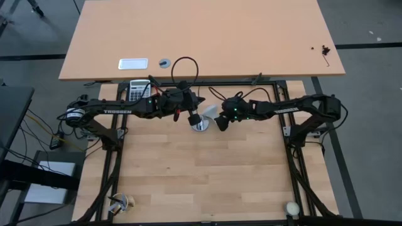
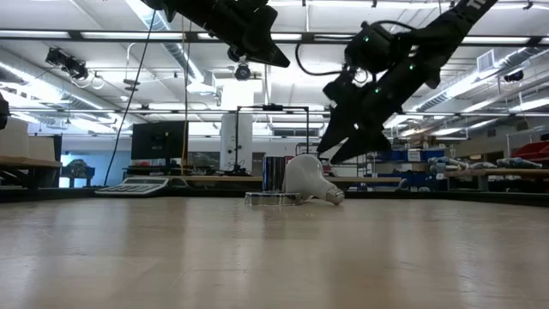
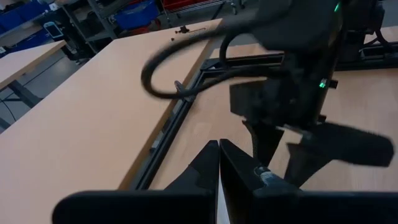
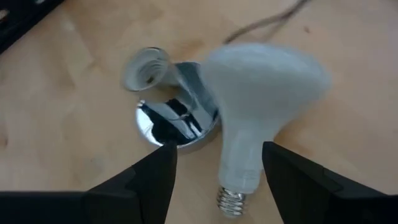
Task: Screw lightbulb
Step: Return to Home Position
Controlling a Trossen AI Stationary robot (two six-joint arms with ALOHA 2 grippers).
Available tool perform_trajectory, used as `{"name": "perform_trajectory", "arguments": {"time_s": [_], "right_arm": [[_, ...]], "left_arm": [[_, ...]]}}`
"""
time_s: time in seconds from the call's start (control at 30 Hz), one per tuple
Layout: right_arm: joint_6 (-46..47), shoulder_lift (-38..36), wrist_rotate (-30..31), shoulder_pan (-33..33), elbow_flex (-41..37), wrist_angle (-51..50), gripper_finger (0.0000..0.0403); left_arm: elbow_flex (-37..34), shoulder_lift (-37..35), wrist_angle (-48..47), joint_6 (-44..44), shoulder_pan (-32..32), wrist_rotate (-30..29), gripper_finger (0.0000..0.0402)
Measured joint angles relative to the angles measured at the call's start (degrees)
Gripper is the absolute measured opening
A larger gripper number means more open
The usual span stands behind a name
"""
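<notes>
- Right wrist view: the lightbulb (image 4: 261, 93) lies on its side on the table (image 4: 56, 93), unscrewed, dome against the silver socket (image 4: 177, 121). Being round, it could roll if nudged.
- The right gripper (image 4: 216, 149) hangs just above the bulb's neck, fingers spread wide and empty. Pulling away low could clip the dome.
- A dark cord (image 4: 273, 17) runs off behind the bulb. A passing arm might snag it and drag the socket.
- The left gripper (image 3: 219, 144), pinched together and empty, hovers close to the right one, so the arms could collide.
</notes>
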Motion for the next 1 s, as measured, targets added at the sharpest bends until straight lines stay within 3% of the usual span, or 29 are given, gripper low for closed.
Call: {"name": "perform_trajectory", "arguments": {"time_s": [0.33,0.57,0.73,1.0], "right_arm": [[-16.2,-8.2,-0.2,4.8,0.0,-3.9,0.0196],[-22.0,-11.4,0.3,9.6,-1.5,-6.0,0.0088],[-25.3,-12.2,0.5,12.4,-5.3,-1.3,0.0011],[-25.8,-17.7,2.1,14.3,-16.8,11.7,0.0007]], "left_arm": [[0.0,0.0,0.0,0.0,0.0,0.0,0.0019],[0.0,0.0,0.0,0.0,0.0,0.0,0.0019],[0.0,0.0,0.0,0.0,0.0,0.0,0.0019],[0.0,0.0,0.1,0.1,0.0,0.0,0.0019]]}}
